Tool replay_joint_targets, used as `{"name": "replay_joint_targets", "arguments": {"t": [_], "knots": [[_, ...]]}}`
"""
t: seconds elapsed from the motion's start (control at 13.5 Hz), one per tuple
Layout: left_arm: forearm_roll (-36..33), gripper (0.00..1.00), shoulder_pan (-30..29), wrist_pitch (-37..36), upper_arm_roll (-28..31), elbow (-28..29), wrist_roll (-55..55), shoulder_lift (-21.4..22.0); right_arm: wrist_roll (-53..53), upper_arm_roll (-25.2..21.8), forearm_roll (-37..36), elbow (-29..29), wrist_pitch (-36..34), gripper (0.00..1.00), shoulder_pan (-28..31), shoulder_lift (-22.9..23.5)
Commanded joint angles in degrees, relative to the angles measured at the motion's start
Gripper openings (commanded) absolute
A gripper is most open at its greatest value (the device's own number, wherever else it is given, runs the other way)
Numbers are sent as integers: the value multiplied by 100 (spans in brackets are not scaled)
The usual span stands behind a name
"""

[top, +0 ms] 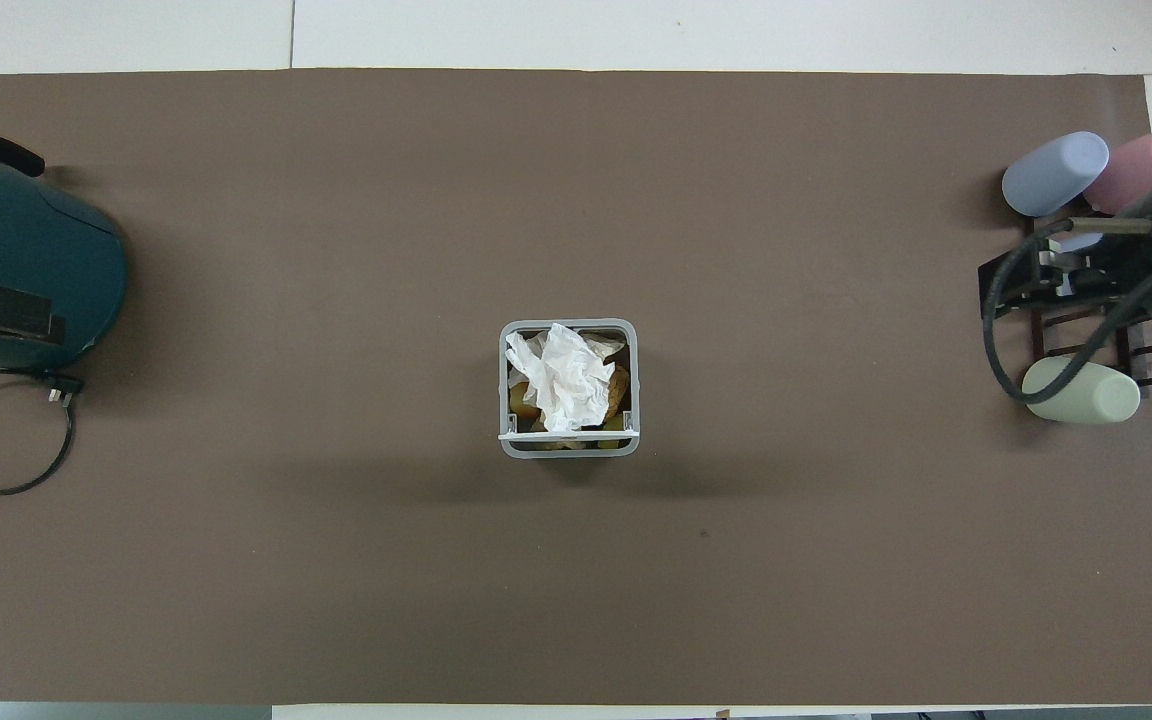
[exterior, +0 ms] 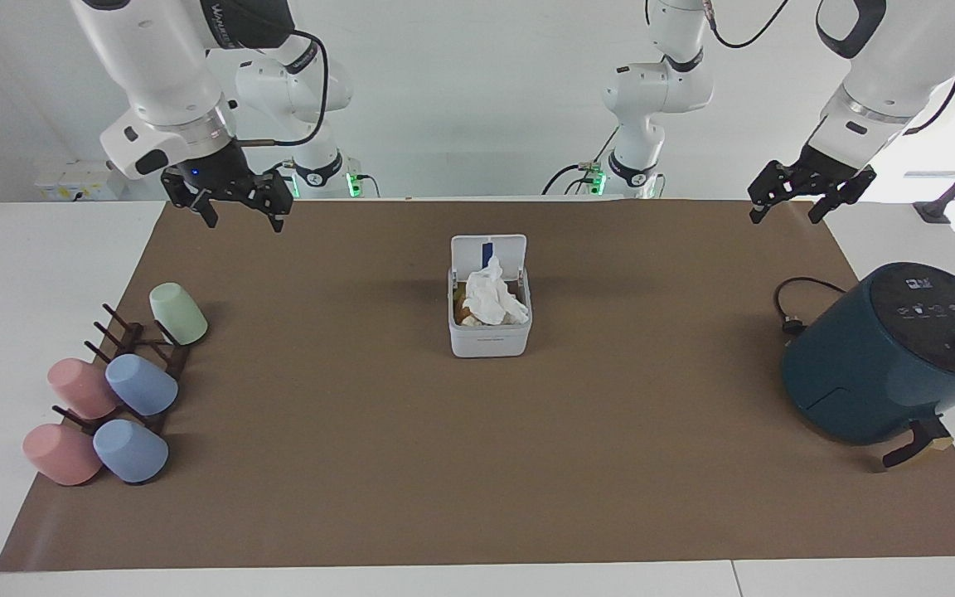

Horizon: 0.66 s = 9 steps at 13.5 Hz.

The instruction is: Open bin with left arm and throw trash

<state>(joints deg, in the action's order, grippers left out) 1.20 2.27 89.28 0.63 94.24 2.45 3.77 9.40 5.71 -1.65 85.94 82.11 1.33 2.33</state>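
Observation:
The bin (exterior: pixel 490 341) stands at the middle of the brown mat with its white lid (exterior: pixel 488 247) hinged upright. A wrinkly white tissue (exterior: pixel 493 298) lies on top inside it, over cream and yellow-orange pieces (exterior: pixel 464 312). The overhead view shows the bin's rim (top: pixel 568 450), the tissue (top: pixel 561 386) and the yellow-brown pieces (top: pixel 619 386). My right gripper (exterior: pixel 244 220) is open and empty, raised over the mat's edge at the right arm's end; in the overhead view it (top: pixel 1024 284) covers part of the cup rack. My left gripper (exterior: pixel 785 219) is open and empty, raised over the mat's edge at the left arm's end.
A dark teal air fryer (exterior: pixel 884 356) with its black cord (exterior: pixel 792 308) stands at the left arm's end, also in the overhead view (top: pixel 16 270). A dark rack with several pastel cups (exterior: pixel 142 385) lies at the right arm's end, also in the overhead view (top: pixel 1081 392).

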Motion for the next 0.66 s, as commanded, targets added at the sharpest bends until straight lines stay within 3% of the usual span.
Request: {"name": "replay_joint_targets", "arguments": {"t": [0.0,0.15,0.59], "knots": [[-111,100,-60,-51,-54,16,62,27,-542,-360,-37,853,130,100,-160,-487],[-111,100,-60,-42,-54,16,62,27,-728,-719,-37,1003,253,100,-221,-549],[-111,100,-60,-42,-54,25,71,27,-729,-773,-98,846,525,100,-212,-462]]}}
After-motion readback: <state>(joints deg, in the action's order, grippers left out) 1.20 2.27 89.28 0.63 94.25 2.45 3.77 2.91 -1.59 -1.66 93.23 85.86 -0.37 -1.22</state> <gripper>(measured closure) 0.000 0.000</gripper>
